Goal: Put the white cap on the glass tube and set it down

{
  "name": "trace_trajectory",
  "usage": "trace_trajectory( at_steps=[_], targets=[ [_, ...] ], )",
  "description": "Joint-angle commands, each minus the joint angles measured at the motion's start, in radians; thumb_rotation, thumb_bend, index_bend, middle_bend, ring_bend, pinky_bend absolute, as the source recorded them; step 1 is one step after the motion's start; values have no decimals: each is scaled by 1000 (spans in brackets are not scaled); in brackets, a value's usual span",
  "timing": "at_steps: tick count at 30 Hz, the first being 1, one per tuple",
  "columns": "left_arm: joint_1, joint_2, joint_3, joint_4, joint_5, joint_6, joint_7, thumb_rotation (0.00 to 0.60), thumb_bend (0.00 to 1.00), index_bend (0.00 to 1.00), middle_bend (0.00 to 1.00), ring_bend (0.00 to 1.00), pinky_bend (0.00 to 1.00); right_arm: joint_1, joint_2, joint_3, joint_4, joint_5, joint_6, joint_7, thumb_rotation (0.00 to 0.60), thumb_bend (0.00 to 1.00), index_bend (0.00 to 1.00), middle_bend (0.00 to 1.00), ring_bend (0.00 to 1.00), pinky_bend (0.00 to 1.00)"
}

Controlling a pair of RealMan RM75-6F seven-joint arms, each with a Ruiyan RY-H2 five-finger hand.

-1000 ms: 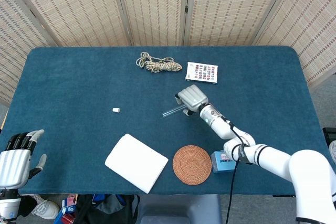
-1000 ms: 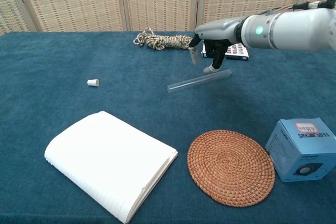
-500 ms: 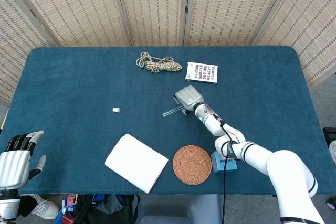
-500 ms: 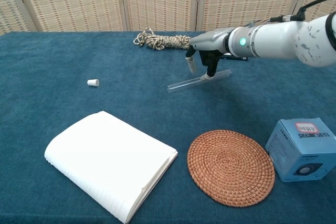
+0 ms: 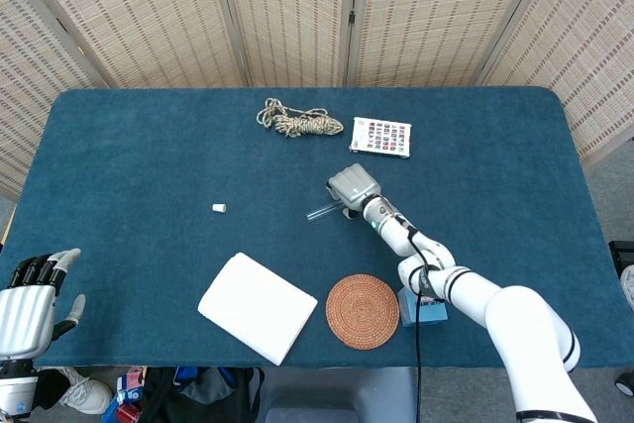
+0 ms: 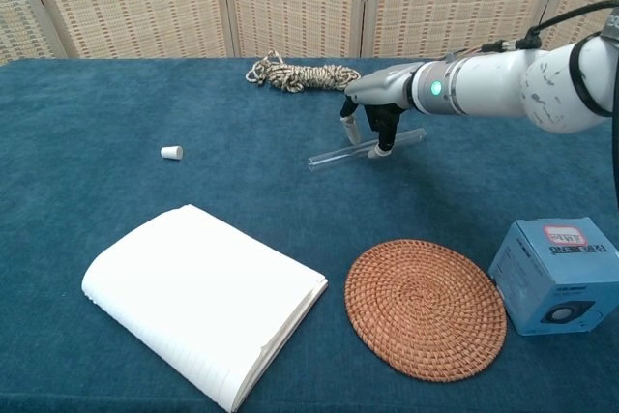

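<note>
The clear glass tube (image 6: 334, 156) lies flat on the blue table, also visible in the head view as the tube (image 5: 319, 212). My right hand (image 6: 372, 121) is lowered over its middle. One of its fingers (image 6: 353, 129) is behind the tube and another is at the front, touching or nearly touching it, and the tube still rests on the cloth. The same right hand (image 5: 352, 187) shows in the head view. The small white cap (image 6: 171, 152) sits alone far to the left, and in the head view the cap (image 5: 219, 208) is well apart from the tube. My left hand (image 5: 28, 306) hangs off the table's near left corner, holding nothing.
A coil of rope (image 6: 295, 74) and a patterned card (image 5: 380, 137) lie at the back. Along the near side sit a white notebook (image 6: 203, 302), a round woven coaster (image 6: 426, 309) and a blue box (image 6: 556, 273).
My right hand has dropped lower and shifted left along the tube, bringing its fingers down around it. The tube and cap have not moved. The left hand sank slightly.
</note>
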Motion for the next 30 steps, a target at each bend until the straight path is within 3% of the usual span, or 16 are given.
trace_trajectory(
  at_steps=[1, 16, 30],
  targets=[
    [1, -1, 0, 2, 0, 0, 1, 600, 348, 175, 234, 182, 166, 4, -8, -2, 11, -6, -4, 4, 600, 266, 427, 996, 1000, 1000],
    [10, -5, 1, 16, -5, 0, -13, 600, 349, 174, 232, 182, 166, 18, -41, -3, 65, -22, -16, 20, 600, 268, 427, 1000, 1000, 1000],
    [13, -9, -2, 24, -11, -2, -19, 600, 348, 170, 228, 182, 166, 21, -63, 0, 108, -22, -26, 24, 600, 328, 427, 1000, 1000, 1000]
  ],
)
